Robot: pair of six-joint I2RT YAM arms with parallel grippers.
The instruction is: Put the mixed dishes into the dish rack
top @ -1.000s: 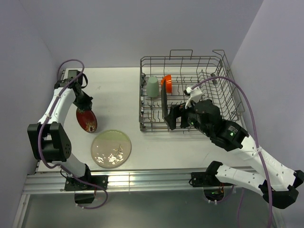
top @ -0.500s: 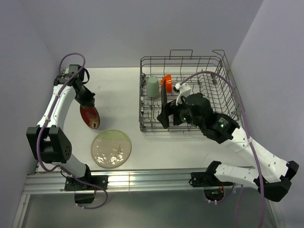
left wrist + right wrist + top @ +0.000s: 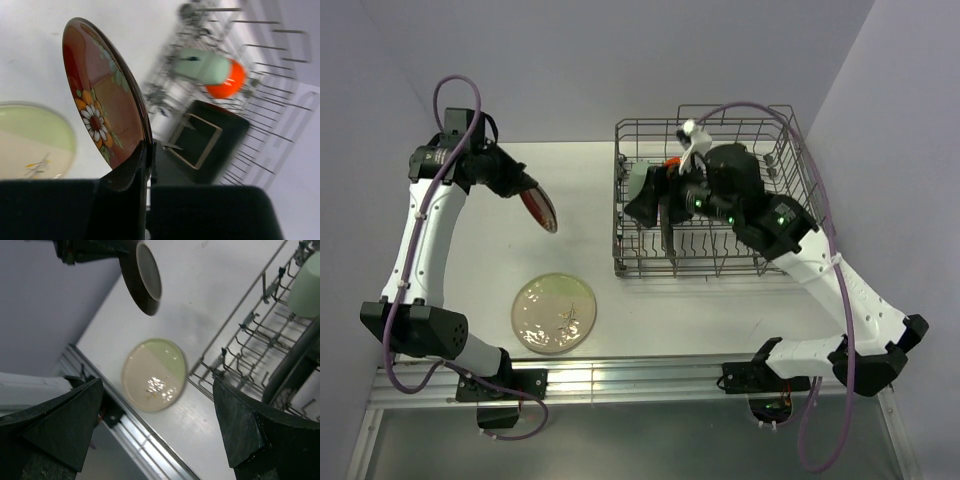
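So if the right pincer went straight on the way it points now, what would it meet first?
Probably the small red plate held by the left gripper; depth is unclear.

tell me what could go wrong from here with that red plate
1. The left gripper pinches the small red plate only at its rim, above the table; it might slip and fall.
2. The right gripper hangs open over the dish rack beside the black plate, so the two may collide there.
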